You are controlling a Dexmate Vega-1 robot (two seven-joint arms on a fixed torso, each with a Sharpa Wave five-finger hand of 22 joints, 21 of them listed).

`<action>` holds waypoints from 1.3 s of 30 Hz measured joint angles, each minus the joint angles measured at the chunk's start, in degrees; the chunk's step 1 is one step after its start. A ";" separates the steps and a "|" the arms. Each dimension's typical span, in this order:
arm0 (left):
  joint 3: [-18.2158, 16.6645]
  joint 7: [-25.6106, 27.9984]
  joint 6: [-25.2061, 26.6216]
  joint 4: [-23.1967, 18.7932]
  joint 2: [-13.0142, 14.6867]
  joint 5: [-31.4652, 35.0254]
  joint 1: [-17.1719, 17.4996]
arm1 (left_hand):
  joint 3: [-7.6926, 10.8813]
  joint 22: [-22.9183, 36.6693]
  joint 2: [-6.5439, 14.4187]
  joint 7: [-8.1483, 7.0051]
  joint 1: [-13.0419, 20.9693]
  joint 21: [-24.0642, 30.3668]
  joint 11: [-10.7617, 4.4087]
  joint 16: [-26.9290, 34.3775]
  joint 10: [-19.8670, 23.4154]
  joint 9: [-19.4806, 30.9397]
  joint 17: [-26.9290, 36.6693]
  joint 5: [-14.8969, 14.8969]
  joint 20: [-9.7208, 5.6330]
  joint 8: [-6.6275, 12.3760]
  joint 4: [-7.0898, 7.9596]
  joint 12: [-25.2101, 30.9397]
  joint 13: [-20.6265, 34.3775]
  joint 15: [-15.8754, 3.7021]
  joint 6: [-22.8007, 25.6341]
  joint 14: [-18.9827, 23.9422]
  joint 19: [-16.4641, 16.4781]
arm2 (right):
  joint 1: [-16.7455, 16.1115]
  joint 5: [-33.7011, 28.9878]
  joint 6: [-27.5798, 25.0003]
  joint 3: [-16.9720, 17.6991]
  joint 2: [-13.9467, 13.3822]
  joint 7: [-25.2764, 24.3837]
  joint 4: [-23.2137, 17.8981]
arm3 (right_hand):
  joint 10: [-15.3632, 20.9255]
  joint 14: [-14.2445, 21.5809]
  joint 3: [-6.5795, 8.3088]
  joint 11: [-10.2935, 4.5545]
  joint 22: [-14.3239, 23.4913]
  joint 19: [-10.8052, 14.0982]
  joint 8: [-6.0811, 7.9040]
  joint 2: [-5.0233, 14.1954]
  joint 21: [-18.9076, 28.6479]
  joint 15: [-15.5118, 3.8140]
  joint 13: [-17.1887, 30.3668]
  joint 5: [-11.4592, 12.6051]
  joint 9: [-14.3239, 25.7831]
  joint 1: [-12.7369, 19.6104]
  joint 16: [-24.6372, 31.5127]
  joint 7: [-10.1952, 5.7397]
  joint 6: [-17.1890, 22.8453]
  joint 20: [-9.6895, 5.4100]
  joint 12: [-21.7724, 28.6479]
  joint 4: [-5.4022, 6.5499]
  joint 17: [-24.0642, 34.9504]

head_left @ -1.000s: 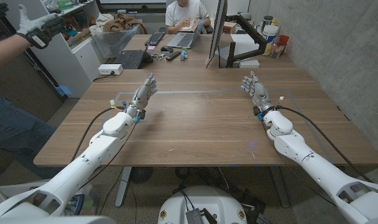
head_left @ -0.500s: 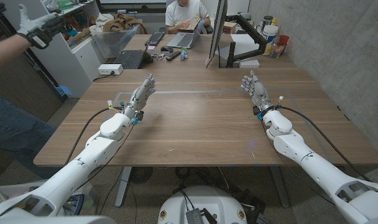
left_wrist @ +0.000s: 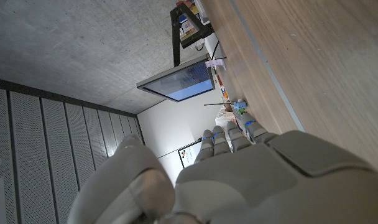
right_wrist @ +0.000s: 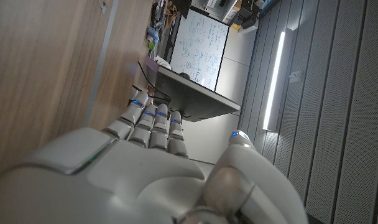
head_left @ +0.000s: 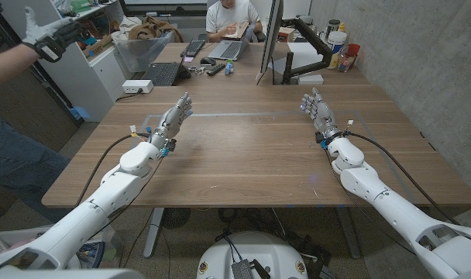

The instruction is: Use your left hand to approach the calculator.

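- My left hand (head_left: 173,120) is released: it holds nothing, and its fingers (head_left: 184,102) are stretched out nearly straight and close together.
- It sits over the wooden worktop (head_left: 243,155), with its fingertips reaching just past the pale tape line (head_left: 243,115) and its wrist on my side of that line.
- It does not touch the wood but hangs well above it.
- The left forearm (head_left: 131,167) runs up from the near left corner, angled inward toward the tape line, with a black cable looping beside it.
- From the left wrist camera I see the palm side of the left hand (left_wrist: 251,180), with the fingers held side by side above the wood.
- My right hand (head_left: 317,108) is also released and grips nothing; its fingers are spread a little and point away from me.
- Its fingertips reach past the tape line.
- The right wrist camera shows the palm side of the right hand (right_wrist: 145,174), with the fingers side by side and the thumb (right_wrist: 242,155) set apart.
- I cannot pick out the calculator with any certainty.
- Beyond the tape line, the far desk carries a keyboard (head_left: 162,74), a laptop (head_left: 229,49) and small dark items that are too small to name.
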 measured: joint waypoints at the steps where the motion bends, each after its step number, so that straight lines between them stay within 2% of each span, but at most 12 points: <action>1: -0.11 0.38 0.32 -0.28 0.24 0.15 0.22 | 0.00 0.00 -0.03 0.00 0.16 0.00 0.00 0.00 0.00 0.00 0.00 0.00 0.09 0.00 0.00 0.00 0.00 0.00 0.00 0.00 -0.09 | 0.08 0.01 0.03 0.00 0.14 0.03 0.27 | 0.00 0.00 0.00 0.00 0.00 -0.02 0.00 0.00 0.00 0.00 0.00 0.00 0.00 0.00 0.00 0.00 0.00 0.02 0.00 0.00 0.00; 6: -0.62 0.90 0.46 -1.45 1.23 0.50 1.14 | 0.16 0.00 0.06 0.00 0.52 -0.21 0.00 0.00 0.00 0.00 0.00 0.00 0.31 0.00 -0.16 0.00 0.00 0.00 0.00 0.00 -0.31 | 0.11 0.03 0.22 -0.05 0.31 0.09 0.56 | 0.31 0.13 -0.17 0.31 0.00 -0.02 0.00 0.00 -0.09 0.09 0.00 0.01 0.00 0.00 0.00 -0.21 0.21 0.02 0.00 -0.17 0.00; 11: -1.09 1.36 0.76 -2.30 1.98 0.74 1.93 | -0.02 0.00 0.06 0.00 0.52 -0.43 0.00 0.00 0.00 0.00 0.00 0.00 0.61 0.00 -0.35 0.00 0.00 0.00 0.00 0.00 -0.01 | 0.17 0.03 0.55 -0.08 0.56 0.10 0.92 | 0.72 0.73 -0.24 -0.10 0.00 -0.03 0.00 0.00 -0.42 -0.10 0.00 0.01 -0.01 0.00 0.00 -0.72 0.72 0.02 0.00 -0.24 0.00; 16: -1.60 1.97 1.12 -3.40 2.95 1.04 2.86 | -0.02 0.00 0.02 0.00 1.08 -0.43 0.00 0.00 0.00 0.00 0.00 0.00 0.61 0.00 -0.34 0.00 0.00 0.00 0.00 0.00 -0.01 | 0.27 0.03 0.91 -0.09 0.87 0.12 1.33 | 1.02 1.03 -0.24 0.21 0.00 0.28 0.00 0.00 -0.64 -0.41 0.00 0.02 -0.01 0.00 0.00 -0.40 1.03 0.34 0.00 -0.23 0.00; 39: -3.49 4.76 2.25 -7.69 6.23 2.75 7.23 | 0.31 0.00 0.06 0.00 2.03 -1.27 0.00 0.00 0.00 0.30 0.00 0.00 0.81 0.00 -0.96 0.00 0.00 0.00 0.00 0.00 -0.22 | 0.74 0.10 1.27 -0.43 1.10 1.37 2.06 | 1.32 1.34 -0.48 -0.10 0.00 0.27 0.00 0.00 -1.08 -0.09 0.00 -0.21 -0.01 0.00 0.00 -0.40 1.02 0.34 0.00 -0.47 0.00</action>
